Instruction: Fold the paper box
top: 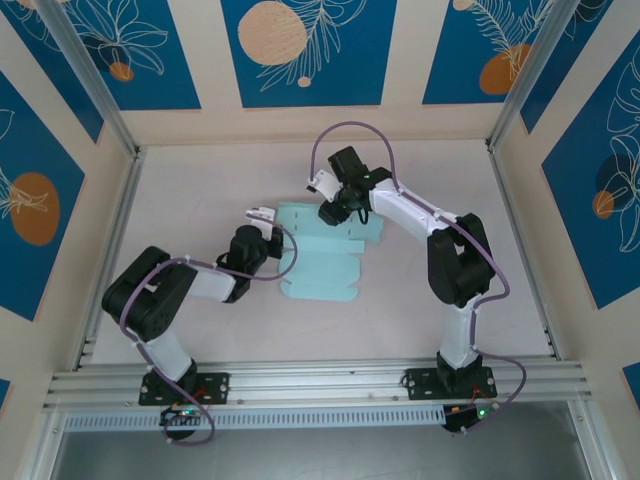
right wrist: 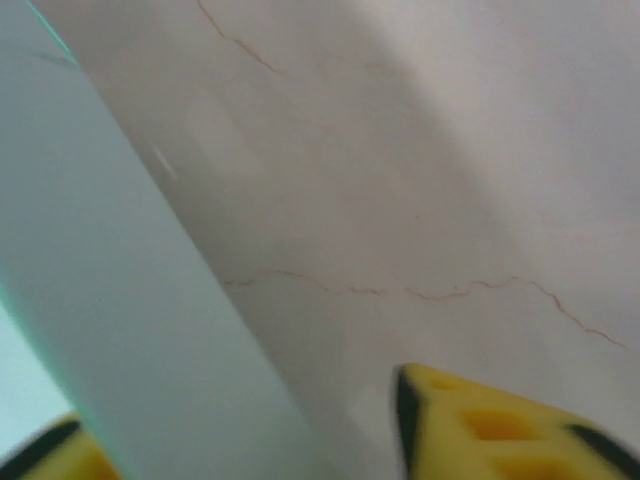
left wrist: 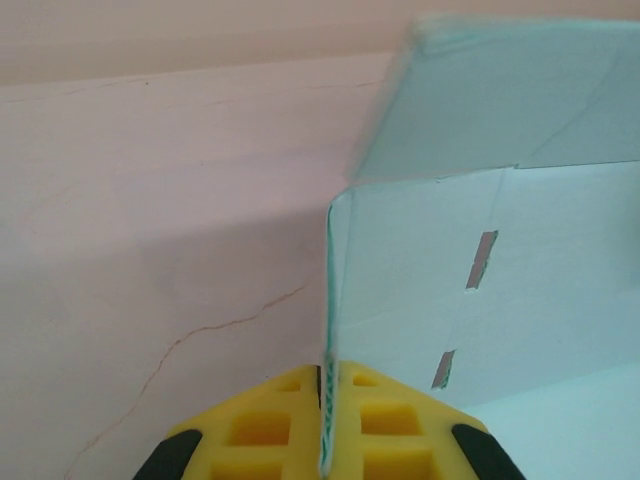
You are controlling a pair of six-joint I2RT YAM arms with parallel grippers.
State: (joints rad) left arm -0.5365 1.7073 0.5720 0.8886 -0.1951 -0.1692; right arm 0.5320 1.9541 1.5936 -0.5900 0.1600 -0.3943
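Folding barely begun, pinching raised left flap of paper box in left gripper, straddling far panel with right gripper parted, leaving rest flat.

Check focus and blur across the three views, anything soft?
Top external: sharp and evenly lit, box crisp, soft shadows only. Left wrist: the box's slotted panel is in focus, its raised top flap blurred. Right wrist: softest, the box panel is smeared at left and the yellow fingers are fuzzy; table cracks are readable.
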